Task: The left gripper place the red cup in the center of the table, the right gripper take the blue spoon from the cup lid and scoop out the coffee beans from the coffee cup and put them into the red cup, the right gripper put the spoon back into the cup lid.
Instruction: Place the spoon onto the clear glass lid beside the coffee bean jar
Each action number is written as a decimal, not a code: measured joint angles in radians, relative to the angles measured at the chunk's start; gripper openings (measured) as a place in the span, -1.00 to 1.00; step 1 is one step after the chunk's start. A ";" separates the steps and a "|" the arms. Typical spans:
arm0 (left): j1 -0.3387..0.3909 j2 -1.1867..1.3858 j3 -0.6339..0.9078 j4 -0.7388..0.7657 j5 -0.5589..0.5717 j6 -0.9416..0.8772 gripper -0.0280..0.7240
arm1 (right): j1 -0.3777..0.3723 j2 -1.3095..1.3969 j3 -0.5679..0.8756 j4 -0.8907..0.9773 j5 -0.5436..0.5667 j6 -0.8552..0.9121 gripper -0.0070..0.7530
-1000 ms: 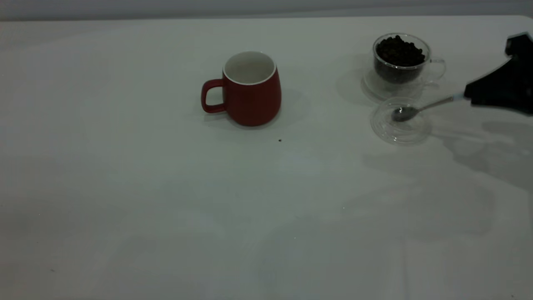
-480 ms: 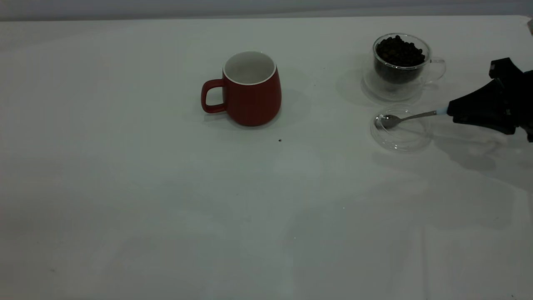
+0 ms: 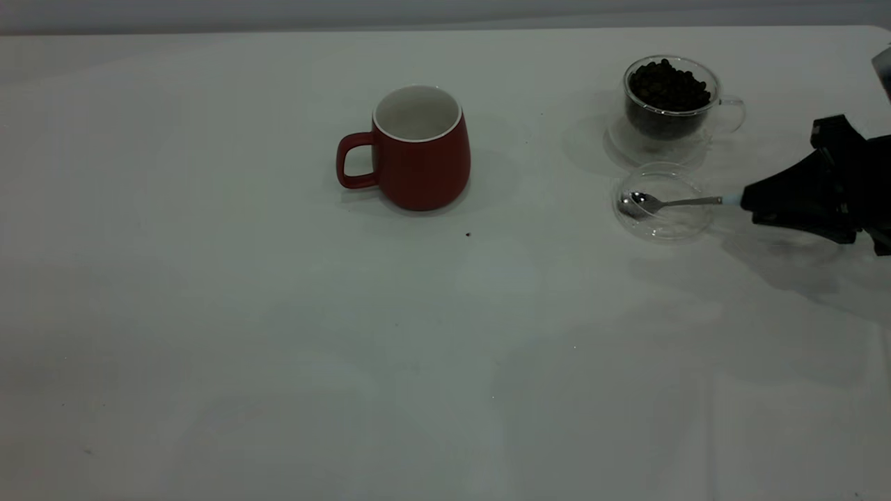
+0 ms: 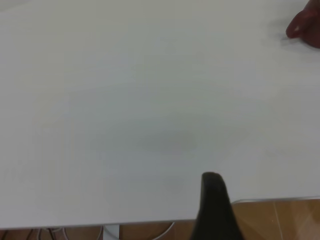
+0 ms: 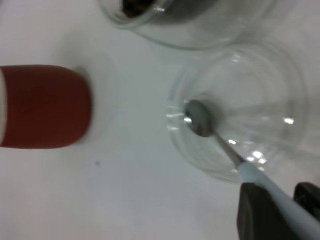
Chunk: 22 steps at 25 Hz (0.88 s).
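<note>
No text, label, brand, number or sign can be read in any view; the red cup [image 3: 416, 149] has a plain glazed side with no print; the coffee cup [image 3: 669, 101] and the cup lid [image 3: 663, 209] are clear unmarked glass; the blue spoon [image 3: 672, 203] shows no stamp or lettering on its handle or bowl; the table [image 3: 278, 334] is bare white with only a few tiny dark specks, none forming characters; the black casing of the right gripper [image 3: 755, 202] carries no visible marking.
</note>
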 joint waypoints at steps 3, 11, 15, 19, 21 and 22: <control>0.000 0.000 0.000 0.000 0.000 0.000 0.64 | 0.000 0.009 0.000 0.000 -0.036 -0.001 -0.22; 0.000 0.000 0.000 0.000 0.000 0.000 0.64 | 0.009 0.012 0.000 0.000 -0.044 -0.005 0.05; 0.000 0.000 0.000 0.000 0.000 0.000 0.64 | 0.010 0.011 0.000 0.000 -0.044 -0.005 0.07; 0.000 0.000 0.000 0.000 0.000 0.000 0.64 | 0.010 -0.023 0.000 -0.007 -0.052 -0.005 0.19; 0.000 0.000 0.000 0.000 0.000 0.000 0.64 | 0.010 -0.046 0.000 -0.012 -0.059 -0.005 0.27; 0.000 0.000 0.000 0.000 0.000 0.000 0.64 | 0.010 -0.057 0.000 -0.011 -0.067 -0.009 0.31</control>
